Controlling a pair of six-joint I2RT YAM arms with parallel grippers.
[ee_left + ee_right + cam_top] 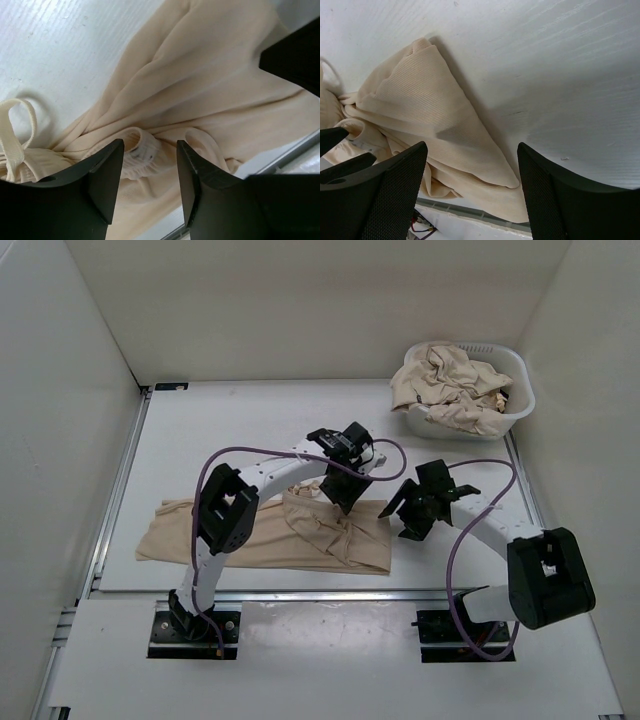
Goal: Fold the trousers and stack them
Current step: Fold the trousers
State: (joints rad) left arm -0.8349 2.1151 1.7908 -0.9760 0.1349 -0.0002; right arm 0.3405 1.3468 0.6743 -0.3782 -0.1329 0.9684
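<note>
Top external view showed one pair of trousers (270, 540) spread along the near part of the tabletop (250, 430), legs running left, with a bunched waist end toward the right; more trousers were heaped in the basket (470, 390) at the far right corner. The left claw (345, 495) hovered over the bunched waist, and its wrist view showed the jaws partly spread with a gathered waistband (142, 152) between them, not visibly pinched. The right claw (412, 515) hung just beside the cloth's right edge, jaws spread wide and empty, a folded corner (485, 165) lying between its fingers in the wrist view. The step in hand looked like taking hold of the waist end to straighten or fold the pair. Done well, each claw would bite a single clean edge rather than a wad of layers: the left on the waistband seam, the right on the corner. Both would then need to lift together and evenly, or the thin fabric would likely twist and drag the legs askew.
</note>
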